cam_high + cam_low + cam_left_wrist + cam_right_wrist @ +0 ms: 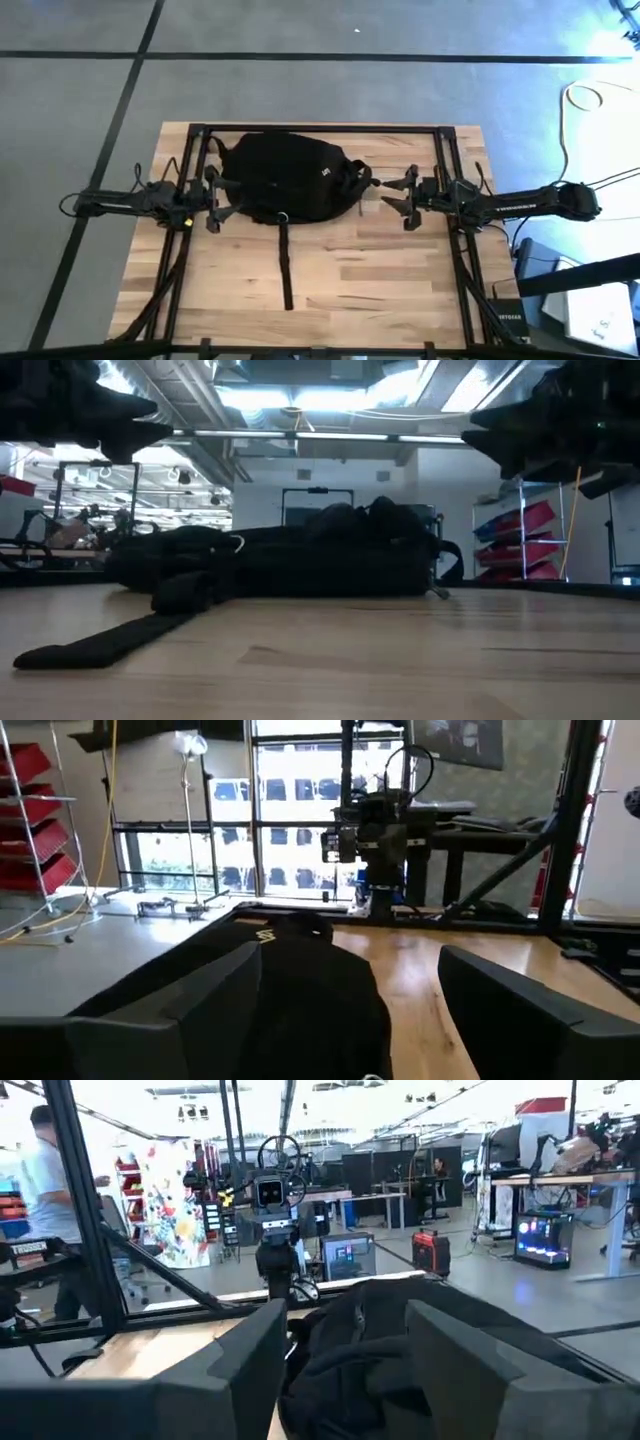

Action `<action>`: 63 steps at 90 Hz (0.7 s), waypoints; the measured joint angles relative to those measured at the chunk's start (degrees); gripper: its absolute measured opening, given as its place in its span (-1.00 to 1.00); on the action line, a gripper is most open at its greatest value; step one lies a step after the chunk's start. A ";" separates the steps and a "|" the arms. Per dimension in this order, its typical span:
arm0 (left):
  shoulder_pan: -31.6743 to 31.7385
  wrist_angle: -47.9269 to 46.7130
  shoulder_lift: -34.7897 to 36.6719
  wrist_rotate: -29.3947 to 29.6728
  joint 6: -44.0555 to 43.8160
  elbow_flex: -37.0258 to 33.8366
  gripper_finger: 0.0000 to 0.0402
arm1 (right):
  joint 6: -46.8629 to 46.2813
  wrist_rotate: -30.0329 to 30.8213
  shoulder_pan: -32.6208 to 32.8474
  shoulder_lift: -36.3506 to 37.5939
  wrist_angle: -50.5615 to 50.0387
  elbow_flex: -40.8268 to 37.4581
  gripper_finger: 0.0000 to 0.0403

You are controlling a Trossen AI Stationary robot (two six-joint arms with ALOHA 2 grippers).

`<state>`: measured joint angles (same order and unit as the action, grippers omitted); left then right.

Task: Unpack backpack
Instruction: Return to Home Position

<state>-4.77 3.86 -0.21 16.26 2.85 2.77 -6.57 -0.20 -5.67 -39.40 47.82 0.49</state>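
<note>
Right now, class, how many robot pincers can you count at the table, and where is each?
2. The left pincer is open beside the left end of the backpack; the right pincer is open beside its right end. Neither holds anything.

**Overhead view: backpack between two arms**

A black backpack (285, 180) lies at the far middle of the wooden table (380, 280), with one strap (286, 260) trailing toward the near edge. The left gripper (213, 200) flanks its left side and the right gripper (398, 198) its right, both with fingers spread.
</note>
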 joint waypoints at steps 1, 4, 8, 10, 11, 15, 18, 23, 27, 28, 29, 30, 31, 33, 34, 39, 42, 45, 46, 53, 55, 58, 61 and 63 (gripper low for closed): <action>-0.01 0.05 0.00 0.01 0.10 0.00 0.43 | -0.12 0.01 0.00 0.11 -0.02 0.00 -0.06; -0.01 0.17 0.00 0.05 0.49 0.01 0.43 | -0.22 0.00 0.00 0.16 0.41 -0.02 -0.06; -0.01 0.03 0.00 0.05 0.85 -0.01 0.43 | 0.12 -0.31 0.00 0.58 0.08 -0.02 -0.06; -0.01 0.10 0.00 0.05 0.98 -0.01 0.43 | 0.42 -0.47 0.00 1.06 -0.33 -0.02 -0.06; -0.01 0.07 0.00 0.07 1.05 -0.01 0.43 | 0.63 -0.47 0.00 1.34 -0.36 -0.02 -0.06; -0.01 -0.48 0.00 0.08 1.09 -0.01 0.43 | 1.17 -0.49 0.01 2.64 -0.08 -0.02 -0.06; -0.01 -1.00 0.02 0.10 1.07 -0.01 0.43 | 1.40 -0.49 0.02 3.61 -0.35 -0.02 -0.06; -0.23 -2.38 0.00 0.10 0.98 -0.01 0.43 | 1.98 -0.35 0.01 5.51 -2.38 -0.02 -0.06; -0.63 -2.97 0.00 0.03 0.87 -0.01 0.43 | 2.25 -0.25 0.02 7.26 -5.36 -0.02 -0.06; -0.75 -3.02 0.00 0.03 0.87 -0.01 0.43 | 2.31 -0.24 0.02 7.75 -6.14 -0.02 -0.06; -0.88 -3.07 0.00 0.04 0.87 -0.01 0.43 | 2.33 -0.22 0.02 8.24 -6.97 -0.02 -0.06; -1.01 -3.10 0.00 0.05 0.87 -0.01 0.43 | 2.32 -0.19 0.02 8.74 -7.83 -0.02 -0.06; -1.15 -3.10 0.00 0.05 0.86 -0.01 0.43 | 2.30 -0.16 0.02 9.31 -8.65 -0.02 -0.06; -1.48 -2.95 0.00 0.05 0.87 -0.01 0.43 | 2.16 -0.03 0.02 10.45 -10.38 -0.02 -0.06; -1.67 -2.76 0.00 0.05 0.90 -0.01 0.43 | 2.09 0.01 0.02 11.03 -11.17 -0.02 -0.06; -2.67 -1.63 0.00 0.03 1.61 -0.01 0.43 | 1.33 0.05 0.02 13.69 -14.98 -0.02 -0.06; -3.21 -1.14 0.00 0.37 2.19 0.00 0.43 | 0.92 0.05 0.02 15.26 -17.22 -0.02 -0.06; -3.75 -1.08 0.02 1.38 2.56 0.01 0.43 | 0.50 0.05 0.02 16.83 -19.04 -0.02 -0.06; -3.90 -1.15 0.02 1.80 2.69 0.01 0.43 | 0.38 0.05 0.02 17.33 -19.62 -0.02 -0.06; -5.01 -1.73 0.00 4.79 3.58 -0.09 0.43 | -0.52 0.01 0.02 20.78 -22.69 -0.02 -0.06; -5.34 -1.47 0.00 5.34 3.69 -0.25 0.43 | -0.55 -0.01 0.02 21.70 -23.59 -0.02 -0.06; -5.81 -1.10 0.02 6.06 3.78 -0.55 0.43 | -0.59 -0.01 0.02 23.07 -24.73 -0.02 -0.06; -6.21 -0.83 0.00 6.76 3.80 -0.80 0.43 | -0.63 -0.01 0.02 24.34 -25.98 -0.02 -0.06; -6.51 -0.24 0.00 7.19 3.81 -1.14 0.43 | -0.64 -0.01 0.02 25.02 -26.76 -0.02 -0.06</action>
<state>-11.28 3.62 -0.21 23.45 6.66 1.63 -7.21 -0.21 -5.65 -14.37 21.06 0.47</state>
